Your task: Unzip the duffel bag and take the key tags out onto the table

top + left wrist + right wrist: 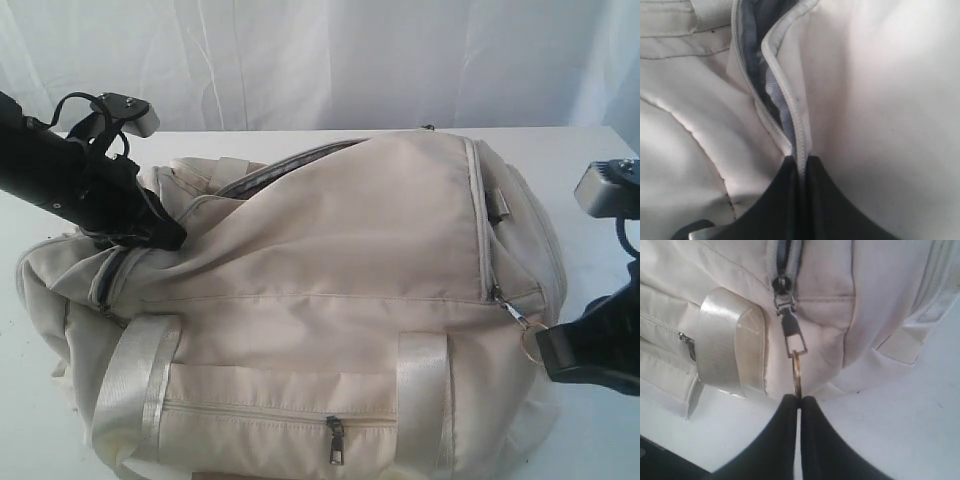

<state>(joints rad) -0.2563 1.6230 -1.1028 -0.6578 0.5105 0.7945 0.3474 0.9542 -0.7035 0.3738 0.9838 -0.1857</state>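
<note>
Duffel bag (340, 260) lies on its side on the white table (590, 150), filling most of the exterior view. A small fabric tab (497, 205) is sewn near the bag's right end, and any print on it cannot be read. No writing can be made out on the zip pulls either. Left gripper (165, 238) is at the bag's upper left, clenched on the zip edge (790, 107) of the main opening. In the left wrist view the two black fingers meet with only the zip tape between them (801, 162). The opening (290, 160) gapes along the top, and grey lining (760, 30) shows inside. Right gripper (548, 348) is at the bag's right end, low down, clamped on a gold ring (796, 372). The fingers are pressed together with the ring's lower rim caught at their tips (799, 399). The ring hangs from a dark metal pull (791, 330) at the foot of a side zip. Two shiny straps (135, 375) cross the front panel, and a front pocket zip is closed between them with its pull (335, 435) hanging down.
</note>
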